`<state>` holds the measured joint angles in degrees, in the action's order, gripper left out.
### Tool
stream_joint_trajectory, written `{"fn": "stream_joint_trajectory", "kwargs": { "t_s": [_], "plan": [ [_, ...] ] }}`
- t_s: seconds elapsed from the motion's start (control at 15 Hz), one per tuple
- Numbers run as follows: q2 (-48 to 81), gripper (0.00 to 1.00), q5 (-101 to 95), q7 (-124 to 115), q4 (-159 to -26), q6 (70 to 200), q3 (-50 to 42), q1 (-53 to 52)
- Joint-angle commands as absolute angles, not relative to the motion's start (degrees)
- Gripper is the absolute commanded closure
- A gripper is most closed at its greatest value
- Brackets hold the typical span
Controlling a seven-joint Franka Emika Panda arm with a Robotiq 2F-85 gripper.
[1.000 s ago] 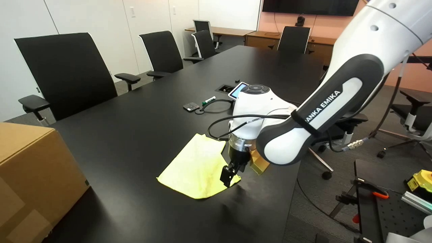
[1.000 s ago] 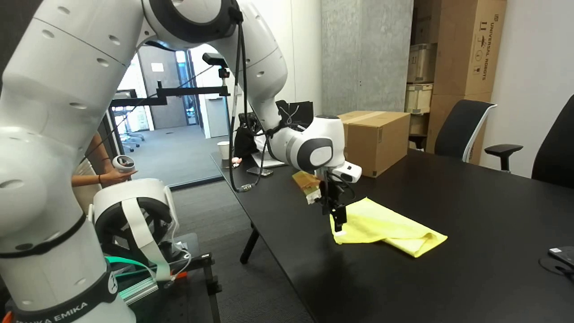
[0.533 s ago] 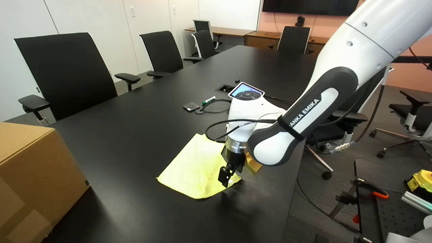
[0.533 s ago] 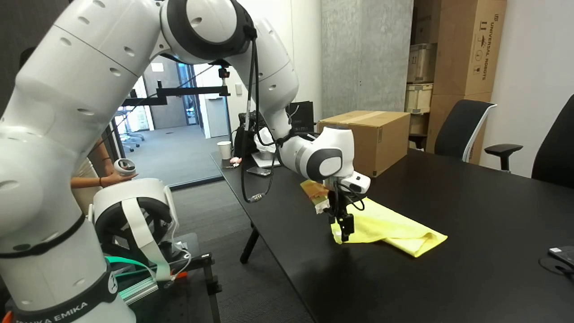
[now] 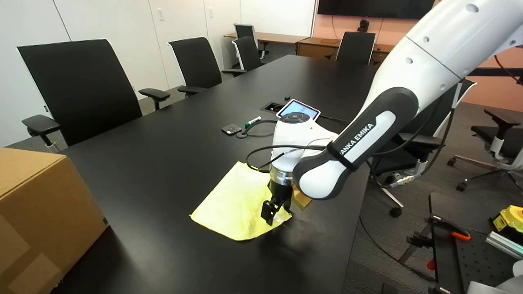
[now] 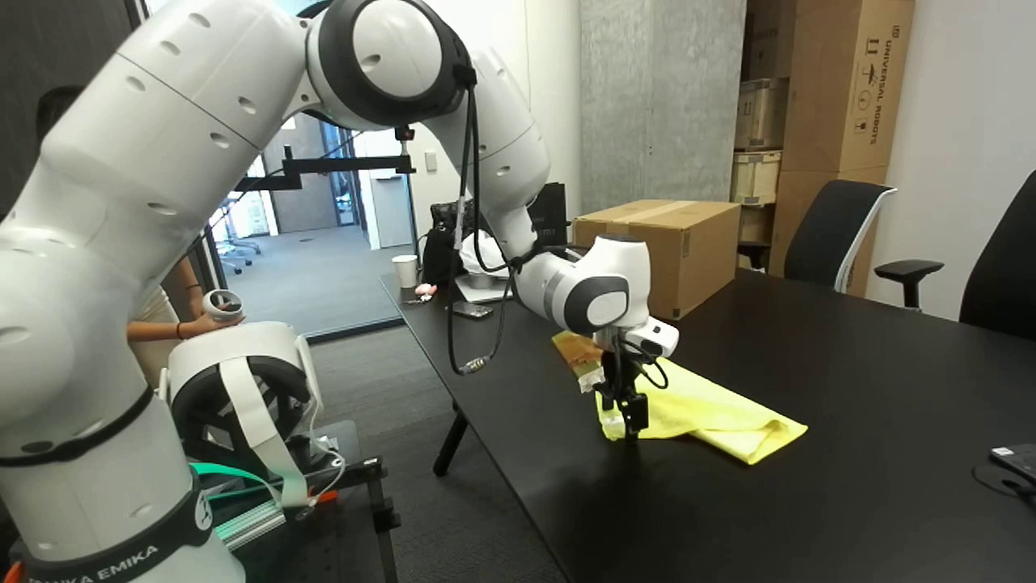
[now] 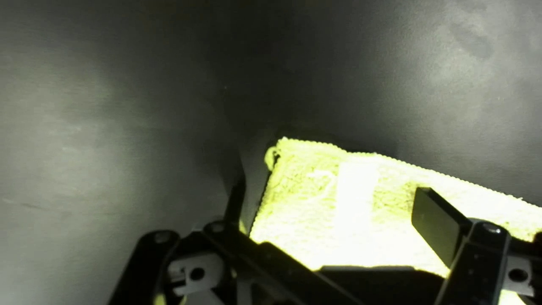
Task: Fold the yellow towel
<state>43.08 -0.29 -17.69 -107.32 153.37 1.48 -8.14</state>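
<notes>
Hand [image 7: 332, 201] is spread, nothing gripped; an edge of the towel [image 5: 233, 204] is straddled near its corner, presumably so it can be pinched.

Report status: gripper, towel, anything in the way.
Gripper open at one corner of the yellow towel. Towel ungrasped, on the table. Cardboard box apart, seemingly not in the way.

Both exterior views look down across desk [image 5: 171, 171], sharing arm [image 5: 392, 102], towel [image 5: 233, 200]; wrist view close-up, facing down past claw [image 7: 330, 197].
</notes>
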Motion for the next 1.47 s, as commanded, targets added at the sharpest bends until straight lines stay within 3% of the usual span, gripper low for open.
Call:
{"fn": "stream_joint_trajectory", "kwargs": {
  "t_s": [0.0, 0.13, 0.27, 0.33, 0.87, 1.07, 1.4],
  "plan": [
    [44.6, 0.0, 2.0, -15.7, -104.4, 151.8, 1.8, -7.4],
    [44.7, 0.04, 2.2, -15.6, -104.3, 151.7, 1.8, -7.3],
    [44.7, 0.23, 2.5, -15.6, -104.2, 151.6, 1.8, -7.2],
    [44.6, 0.26, 2.6, -15.6, -104.3, 151.4, 1.9, -7.2],
    [41.8, 0.91, 0.9, -17.3, -105.2, 150.4, 0.6, -10.1],
    [40.4, 0.94, 0.7, -17.3, -105.8, 149.1, 0.7, -11.2],
    [37.9, 0.91, -1.3, -18.2, -105.5, 146.4, -0.6, -14.3]
  ]
}}
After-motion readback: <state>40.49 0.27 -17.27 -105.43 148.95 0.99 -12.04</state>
